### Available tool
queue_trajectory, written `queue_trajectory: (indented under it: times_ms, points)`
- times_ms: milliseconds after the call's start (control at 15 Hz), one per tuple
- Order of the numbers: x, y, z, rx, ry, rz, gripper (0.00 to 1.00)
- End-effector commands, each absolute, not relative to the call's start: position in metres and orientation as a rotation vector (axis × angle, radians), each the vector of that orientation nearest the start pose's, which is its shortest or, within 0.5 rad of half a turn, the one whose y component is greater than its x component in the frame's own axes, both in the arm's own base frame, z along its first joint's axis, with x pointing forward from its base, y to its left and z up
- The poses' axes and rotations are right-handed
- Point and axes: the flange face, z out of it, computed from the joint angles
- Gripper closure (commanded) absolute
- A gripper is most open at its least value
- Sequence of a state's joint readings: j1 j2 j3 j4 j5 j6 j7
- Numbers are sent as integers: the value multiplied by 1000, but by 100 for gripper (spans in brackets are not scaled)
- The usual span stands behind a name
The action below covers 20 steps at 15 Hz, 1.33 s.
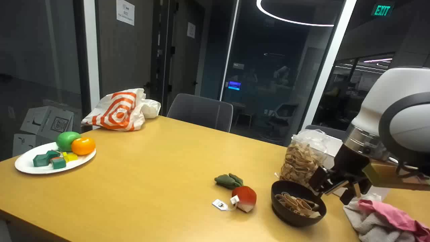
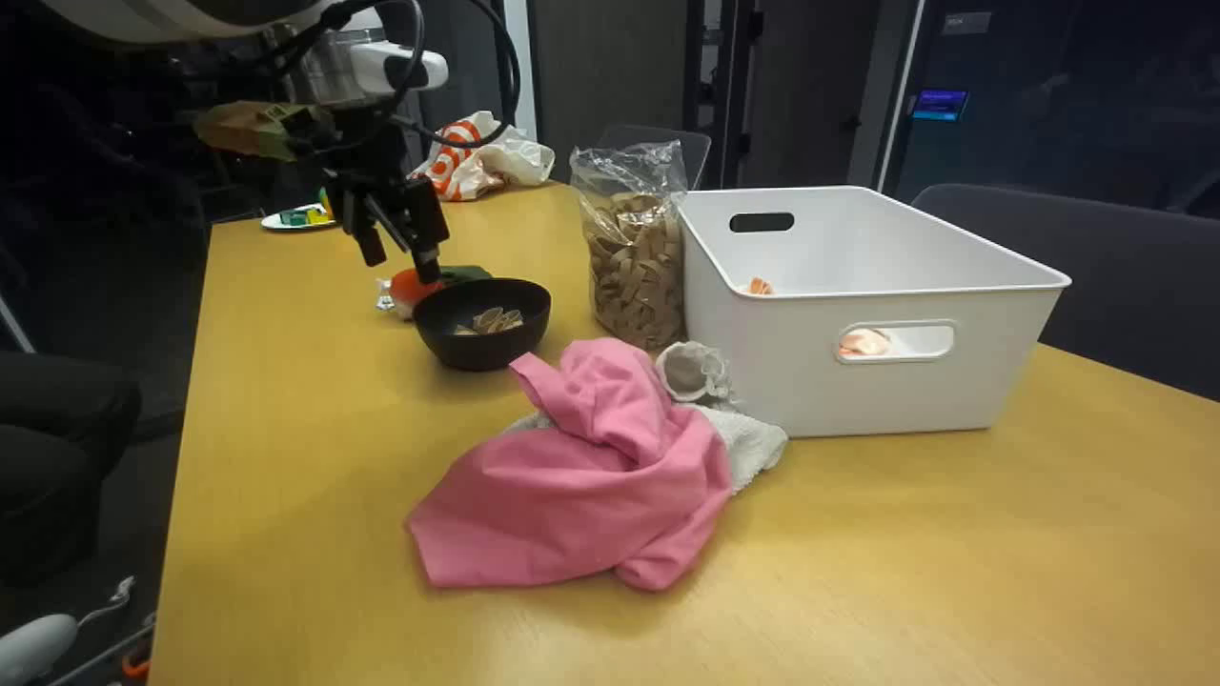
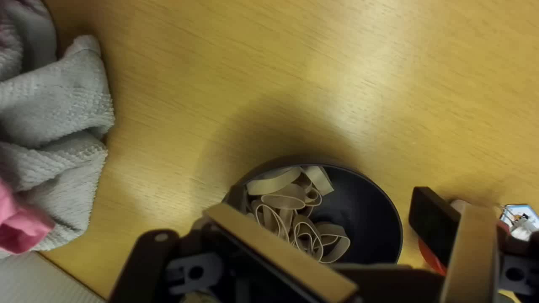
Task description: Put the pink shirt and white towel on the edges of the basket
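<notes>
One crumpled pink cloth shirt (image 2: 591, 486) lies over a nubby white towel (image 3: 63, 109) beside the white plastic basket (image 2: 915, 393) as your empty tool (image 2: 402, 266), jaws spread, risks dragging both fabrics together should you pinch too deep.

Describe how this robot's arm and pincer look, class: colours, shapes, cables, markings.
The arm is white and rounded, with a dark ring and silvery wrist band. Black cables loop beside it. The pincer is black and two-fingered, with tan strips. No lettering is legible.
</notes>
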<state>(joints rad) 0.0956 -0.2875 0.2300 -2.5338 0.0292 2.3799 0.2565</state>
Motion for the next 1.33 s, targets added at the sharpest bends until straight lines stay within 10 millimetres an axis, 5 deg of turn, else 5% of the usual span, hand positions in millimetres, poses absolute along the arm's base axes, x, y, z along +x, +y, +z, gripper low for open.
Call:
queue_trajectory:
  times_ms: [0, 400, 1000, 1267]
  points:
    - [421, 142, 388, -3138, -70, -216, 0]
    - [423, 140, 392, -3142, -62, -230, 0]
    - [453, 25, 378, -3346, 300, -276, 0]
    - [459, -2, 353, -3383, 374, -277, 0]
